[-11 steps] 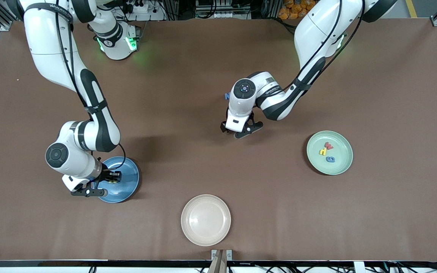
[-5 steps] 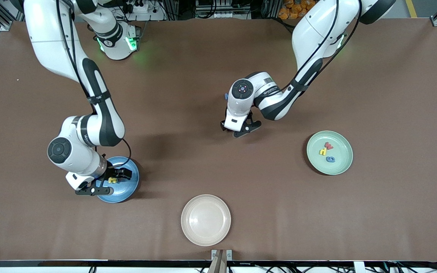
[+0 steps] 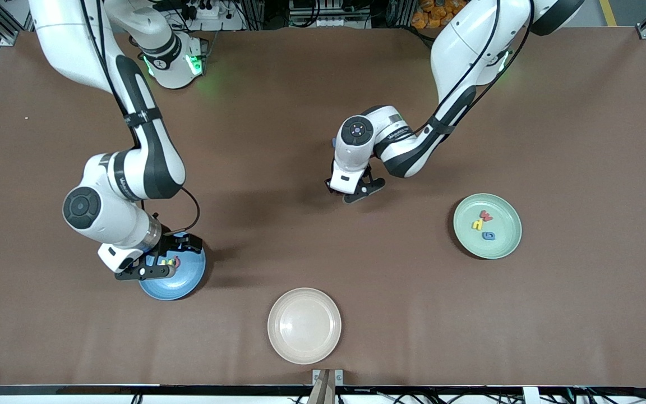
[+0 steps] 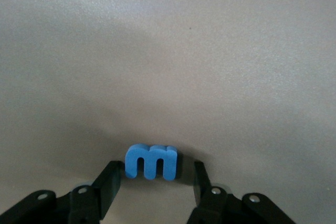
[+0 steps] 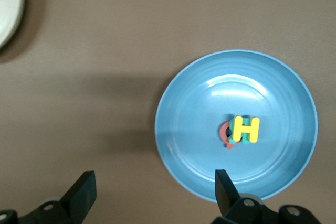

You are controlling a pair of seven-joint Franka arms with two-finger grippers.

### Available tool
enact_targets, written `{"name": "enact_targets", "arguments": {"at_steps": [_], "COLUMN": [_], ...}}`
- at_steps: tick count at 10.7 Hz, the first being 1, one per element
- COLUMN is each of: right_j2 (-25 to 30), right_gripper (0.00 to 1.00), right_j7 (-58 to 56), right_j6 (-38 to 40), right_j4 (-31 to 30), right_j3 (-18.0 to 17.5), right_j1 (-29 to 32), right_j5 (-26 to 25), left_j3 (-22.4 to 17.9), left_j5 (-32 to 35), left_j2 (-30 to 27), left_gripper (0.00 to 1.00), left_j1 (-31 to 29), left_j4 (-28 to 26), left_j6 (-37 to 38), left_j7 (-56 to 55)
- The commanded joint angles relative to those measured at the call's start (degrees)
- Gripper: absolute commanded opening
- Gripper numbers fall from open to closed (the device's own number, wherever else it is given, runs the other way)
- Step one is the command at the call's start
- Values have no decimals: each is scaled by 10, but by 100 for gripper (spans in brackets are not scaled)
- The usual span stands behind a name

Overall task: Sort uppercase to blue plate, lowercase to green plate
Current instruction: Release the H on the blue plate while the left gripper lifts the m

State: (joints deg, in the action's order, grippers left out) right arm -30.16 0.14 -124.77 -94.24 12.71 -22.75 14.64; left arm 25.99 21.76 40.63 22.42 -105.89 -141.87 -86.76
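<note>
Now my left gripper [image 4: 152, 179] sits low on the brown table [image 3: 278, 101], its fingers [image 4: 109, 179] partly open on either side of a blue m [image 4: 151, 161], not squeezing it. My right gripper [image 5: 152, 190] hangs wide open and empty over the blue plate [image 5: 283, 93], where a yellow H [image 5: 245, 129] lies on a red letter [image 5: 226, 135]. The green plate [image 3: 505, 242] holds three letters.

I see a cream plate [image 3: 304, 325] on the brown table [image 3: 581, 140], close to the edge nearest the front camera; upright, nothing in it | a metal bracket [image 3: 327, 377] sits at that edge just beside the plate
</note>
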Motion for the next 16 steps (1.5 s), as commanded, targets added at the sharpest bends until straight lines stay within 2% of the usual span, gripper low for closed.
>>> {"name": "enact_targets", "arguments": {"at_steps": [1,2,4,5,6,8,12,14,16], "right_j2": [48,59,83,97,113,152,200,222,223], "right_gripper": [100,100,100,100,100,100,100,100,100], "right_j7": [36,51,64,76,86,128,160,193,209], "right_j6": [36,49,72,87,103,143,231,239,249], "right_j4": [-23,-23,-24,-24,-30,-38,-40,-59,-60], "right_j3": [1,0,-16,-26,-36,-74,-122,-151,-165], "right_j1": [-7,-11,-11,-9,-9,3,6,3,3], "right_j5": [-22,-32,-33,-35,-43,-71,-76,-81,-81], "left_j3": [-4,-4,-4,-5,-5,-5,-5,-5,-6], "left_j5": [21,21,21,30,42,46,70,77,82], "left_j2": [9,9,9,9,9,9,11,13,13], "left_gripper": [54,50,50,56,58,59,57,57,56], "left_j1": [5,5,3,3,3,2,0,0,0], "left_j4": [3,3,3,2,1,-1,-5,-7,-9], "left_j6": [-5,-5,-4,-3,-3,-3,1,2,2], "left_j7": [-22,-21,-17,-14,-14,-13,-13,-11,-10]}}
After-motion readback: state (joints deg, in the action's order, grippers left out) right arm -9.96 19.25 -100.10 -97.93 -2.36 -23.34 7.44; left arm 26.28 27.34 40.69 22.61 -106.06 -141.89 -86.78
